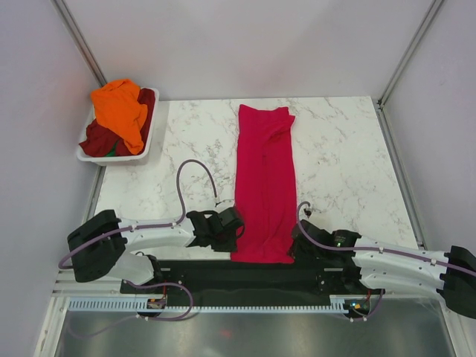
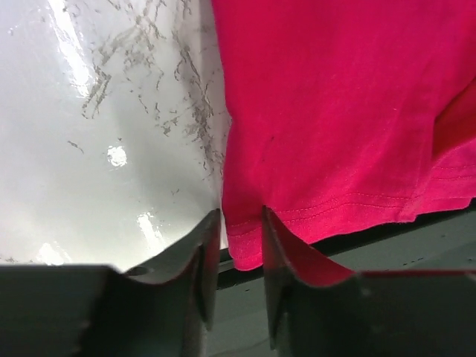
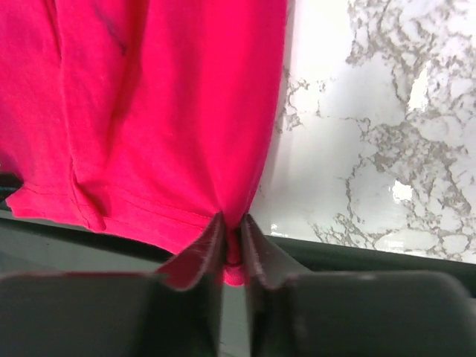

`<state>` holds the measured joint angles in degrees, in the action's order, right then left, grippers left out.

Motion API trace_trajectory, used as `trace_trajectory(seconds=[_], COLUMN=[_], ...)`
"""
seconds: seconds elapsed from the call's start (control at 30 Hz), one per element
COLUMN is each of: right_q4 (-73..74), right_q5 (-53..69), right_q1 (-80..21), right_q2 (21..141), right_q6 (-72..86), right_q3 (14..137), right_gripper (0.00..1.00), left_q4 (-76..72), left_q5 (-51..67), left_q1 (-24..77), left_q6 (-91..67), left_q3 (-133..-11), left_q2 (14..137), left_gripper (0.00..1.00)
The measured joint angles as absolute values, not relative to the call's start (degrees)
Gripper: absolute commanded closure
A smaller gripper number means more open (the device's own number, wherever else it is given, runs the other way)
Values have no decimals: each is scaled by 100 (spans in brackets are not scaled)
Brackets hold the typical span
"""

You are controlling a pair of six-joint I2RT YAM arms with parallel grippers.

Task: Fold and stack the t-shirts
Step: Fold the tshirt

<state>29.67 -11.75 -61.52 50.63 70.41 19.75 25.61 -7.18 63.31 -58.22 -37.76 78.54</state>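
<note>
**A:** What's the biggest thing there?

**B:** The tabletop [image 1: 335, 149]. It is glossy white with grey marble veining, and it reaches away ahead of both grippers. A dark matte strip [image 1: 245, 277] runs along its near edge, under them.

**A:** And the shirt?

**B:** The crimson-pink t-shirt [image 1: 264, 186] is a soft knit folded into one long narrow band. It lies flat on the tabletop, starting between the two grippers and running straight away from them. Its stitched hem is at their end, just over the dark strip.

**A:** What about the other shirts?

**B:** They are well ahead of the left gripper [image 2: 239, 216] and off to its left, in a white plastic basket [image 1: 151, 138] with sloped walls. The orange t-shirt [image 1: 123, 108] is crumpled on top, and the dark maroon t-shirt [image 1: 97, 137] is bunched beneath it and spills over the rim.

**A:** What are the grippers doing?

**B:** The left gripper's dark, tapered fingers [image 2: 201, 253] stand slightly apart. The left corner of the hem sits in that gap and is not visibly squeezed. The right gripper [image 3: 230, 223] has its fingers pressed together on the right corner of the hem. The cloth there is gathered into a tight pleat, with a small tuck poking out below.
</note>
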Motion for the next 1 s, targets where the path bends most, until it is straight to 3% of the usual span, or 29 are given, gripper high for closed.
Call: trace_trajectory(seconds=[0.1, 0.17, 0.37, 0.67, 0.87, 1.0], right_q4=[2941, 2928, 3039, 4010, 4543, 4604], right_q5=[-1238, -1260, -1372, -1610, -2327, -2862], right_q1=[-6217, -6254, -6368, -6689, -6681, -6224], right_q2=[5057, 5054, 4995, 4543, 4829, 5229], right_q6=[7140, 7170, 7181, 7227, 6956, 6412], right_q3=[1931, 1922, 1933, 2386, 3511, 4458], right_gripper=[99, 100, 100, 100, 100, 100], left_q4=[2408, 2316, 2209, 2456, 3087, 3277], left_q5=[-663, -609, -515, -274, -388, -381], left_q1=[6357, 6375, 6451, 6615, 6525, 5929], left_q6=[-5846, -5854, -5876, -6263, -6239, -5929], left_q3=[-3736, -3743, -3728, -3402, -3942, -4674], left_q2=[7911, 7981, 7955, 6652, 6525, 6661], left_gripper=[87, 98, 98, 98, 98, 98])
